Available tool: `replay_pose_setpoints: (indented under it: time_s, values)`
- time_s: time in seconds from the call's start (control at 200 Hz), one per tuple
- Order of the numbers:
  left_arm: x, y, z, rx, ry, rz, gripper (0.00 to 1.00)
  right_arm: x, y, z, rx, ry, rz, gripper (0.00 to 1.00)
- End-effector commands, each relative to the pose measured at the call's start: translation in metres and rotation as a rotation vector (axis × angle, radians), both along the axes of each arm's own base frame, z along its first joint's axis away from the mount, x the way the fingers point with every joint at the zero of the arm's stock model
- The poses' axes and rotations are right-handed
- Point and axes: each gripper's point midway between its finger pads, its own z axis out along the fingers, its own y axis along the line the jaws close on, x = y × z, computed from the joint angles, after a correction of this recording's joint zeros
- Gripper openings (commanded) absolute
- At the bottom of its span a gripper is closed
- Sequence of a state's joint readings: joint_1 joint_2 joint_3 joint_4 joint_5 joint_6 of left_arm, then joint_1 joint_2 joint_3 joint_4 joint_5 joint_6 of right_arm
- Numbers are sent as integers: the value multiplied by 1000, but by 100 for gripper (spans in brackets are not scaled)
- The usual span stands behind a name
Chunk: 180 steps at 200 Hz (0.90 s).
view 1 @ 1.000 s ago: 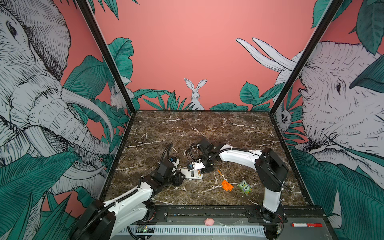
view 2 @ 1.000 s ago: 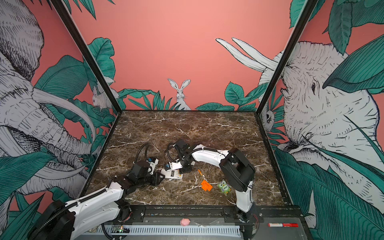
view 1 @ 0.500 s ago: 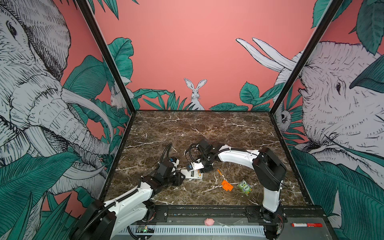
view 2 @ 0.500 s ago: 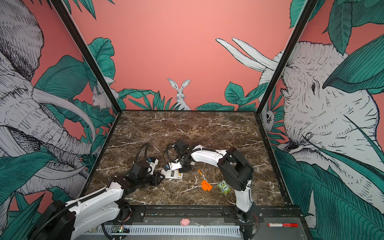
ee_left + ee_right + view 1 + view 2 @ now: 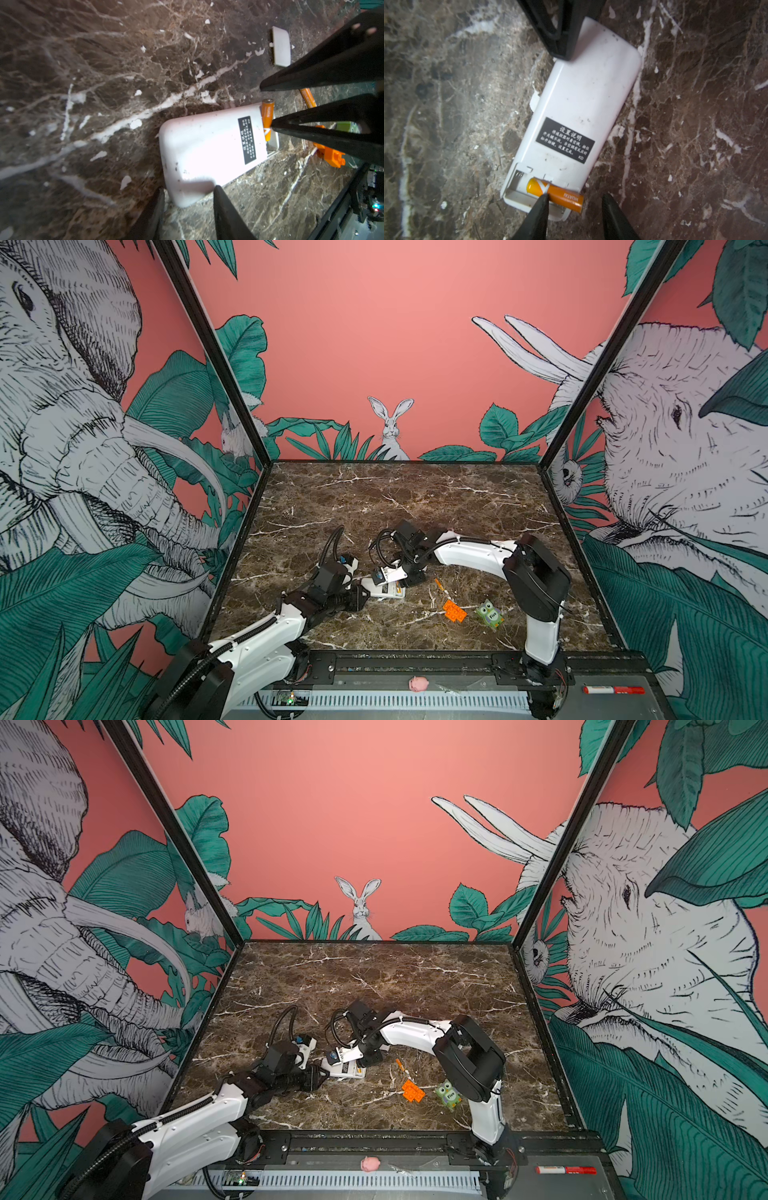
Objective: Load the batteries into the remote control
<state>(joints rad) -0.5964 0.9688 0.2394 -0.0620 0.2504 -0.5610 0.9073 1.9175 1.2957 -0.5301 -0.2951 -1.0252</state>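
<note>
Notably, we show the right gripper [image 5: 576,197] poised over the open battery bay [image 5: 515,185] at the end of the remote control [image 5: 583,99] nearest it. The remote lies label-side up on the surface [image 5: 695,104]. The jaws stand apart and grasp nothing. One fingertip [image 5: 538,212] rests on the first battery [image 5: 564,195], and the other hangs beyond that battery's outer end. This battery lies crosswise to the remote, directly beneath the gripper, with its long axis along the line between the two fingertips. One end sits in the bay and the other overhangs the remote's side. We judge the coming move to be a lengthwise push inward, so this alignment matters most. The left gripper [image 5: 189,188] straddles a corner at the remote's opposite end with its jaws part-way apart; whether they truly pinch it we cannot tell. The second battery [image 5: 308,99] lies loose on the surface just beyond the right gripper, nearer that arm than the left.
</note>
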Motion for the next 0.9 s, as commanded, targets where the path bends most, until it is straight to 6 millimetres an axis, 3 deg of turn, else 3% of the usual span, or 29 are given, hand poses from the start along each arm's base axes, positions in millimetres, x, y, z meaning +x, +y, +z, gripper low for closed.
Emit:
replay_pose_setpoints:
  time_s: [0.0,0.895]
  values:
    - [-5,4,-7,5,29,10,40,-9,-5,-15,-40,22,29,40]
    - [-4,4,-11,11,38,7,37,-9,-18,-24,-111,9,-3,27]
